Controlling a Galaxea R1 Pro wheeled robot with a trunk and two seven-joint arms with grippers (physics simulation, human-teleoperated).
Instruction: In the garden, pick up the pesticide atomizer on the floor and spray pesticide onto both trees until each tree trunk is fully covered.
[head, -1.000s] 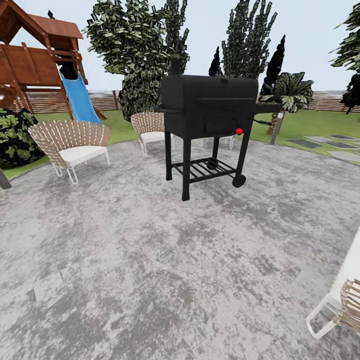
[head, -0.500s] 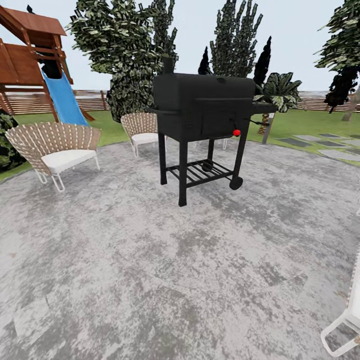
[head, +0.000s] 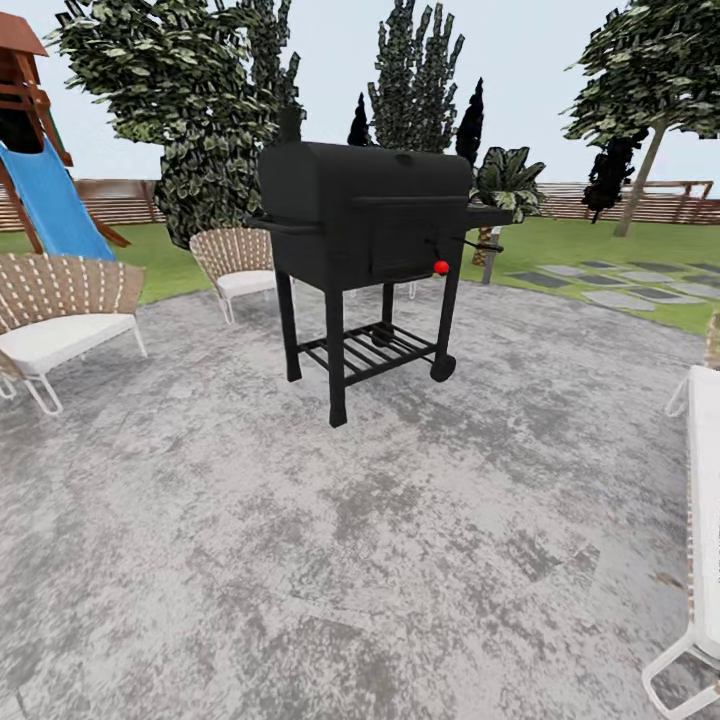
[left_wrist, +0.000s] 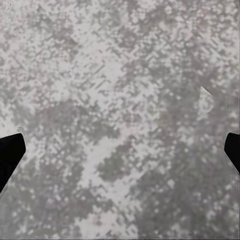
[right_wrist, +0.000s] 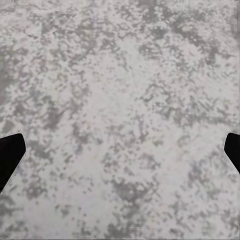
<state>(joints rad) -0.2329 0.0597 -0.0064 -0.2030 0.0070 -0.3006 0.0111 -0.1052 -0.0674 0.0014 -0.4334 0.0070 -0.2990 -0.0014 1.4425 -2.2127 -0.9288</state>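
Beyond grill (head: 365, 215), grey-trunked leafy tree (head: 655, 90)

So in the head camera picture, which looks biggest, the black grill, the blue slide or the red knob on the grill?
Largest to smallest as they look:
1. The black grill.
2. The blue slide, though it is farther off and cut by the picture's edge, so its real size is unsure.
3. The red knob.

playhouse (head: 22, 70) being cut by the edge | both tools' fingertips (left_wrist: 10, 155) (right_wrist: 10, 152) showing only as dark corners
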